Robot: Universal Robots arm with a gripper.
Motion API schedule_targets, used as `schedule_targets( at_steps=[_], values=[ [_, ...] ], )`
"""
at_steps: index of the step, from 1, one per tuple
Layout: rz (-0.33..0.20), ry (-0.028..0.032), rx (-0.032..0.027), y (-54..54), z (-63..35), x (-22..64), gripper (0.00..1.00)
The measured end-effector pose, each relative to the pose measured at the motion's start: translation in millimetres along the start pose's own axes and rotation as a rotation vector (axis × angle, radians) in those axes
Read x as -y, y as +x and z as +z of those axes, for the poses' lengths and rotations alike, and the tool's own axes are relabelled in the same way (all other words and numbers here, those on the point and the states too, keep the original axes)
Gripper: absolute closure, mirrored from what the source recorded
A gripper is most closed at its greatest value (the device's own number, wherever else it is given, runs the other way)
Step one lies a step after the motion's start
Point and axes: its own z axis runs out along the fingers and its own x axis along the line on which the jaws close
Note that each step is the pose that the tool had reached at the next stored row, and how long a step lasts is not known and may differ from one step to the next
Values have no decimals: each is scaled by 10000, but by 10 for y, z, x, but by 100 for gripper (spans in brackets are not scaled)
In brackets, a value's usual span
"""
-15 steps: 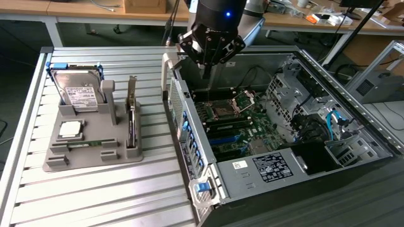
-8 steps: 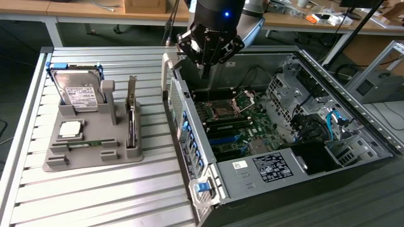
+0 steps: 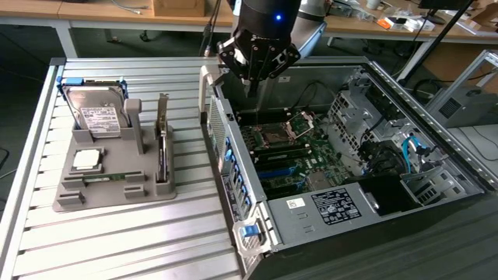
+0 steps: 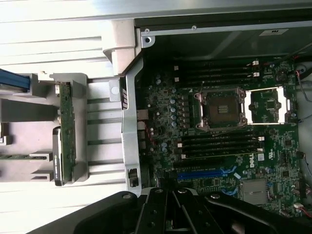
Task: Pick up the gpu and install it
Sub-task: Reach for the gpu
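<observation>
Listing by size: slatted grey metal tabletop (image 3: 116, 245); open black tower computer case (image 3: 233, 175), no card fitted. Grey plastic parts holder (image 3: 109, 195), nine o'clock of case in the exterior view. Black gripper (image 3: 251, 88) over case's twelve-o'clock edge, jaws pressed together, empty. Green gpu card (image 3: 162, 140), edge-on in holder, not yet picked.

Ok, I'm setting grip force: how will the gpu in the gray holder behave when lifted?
The gpu looks like a thin rigid board, so it is probably stiff and light. It stands on edge in a slot of the gray holder, so it could tip or bind if pulled off-vertical. Its exposed circuitry suggests it is fragile under a hard squeeze.
</observation>
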Motion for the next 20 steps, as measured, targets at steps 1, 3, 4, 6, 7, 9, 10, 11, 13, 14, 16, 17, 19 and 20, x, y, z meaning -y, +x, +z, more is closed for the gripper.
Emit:
schedule_targets(
  at_steps=[1,3,4,6,7,9,10,11,13,14,16,17,19,20],
  values=[
    [0,0,0,2,0,0,89],
    [-1,0,0,4,0,0,89],
    [0,0,0,6,0,0,89],
    [0,-1,0,12,0,1,89],
    [0,-1,1,18,0,1,89],
    [0,0,0,24,-1,2,89],
    [0,-1,1,28,-1,2,89],
    [0,0,0,33,-1,3,89],
    [0,0,0,42,-1,3,89],
    [0,0,0,47,-1,3,89],
    [0,0,0,54,-1,4,89],
    [-1,0,0,58,-2,4,89],
    [0,0,0,66,-2,5,89],
    [0,-1,1,72,-2,5,89]
  ],
)
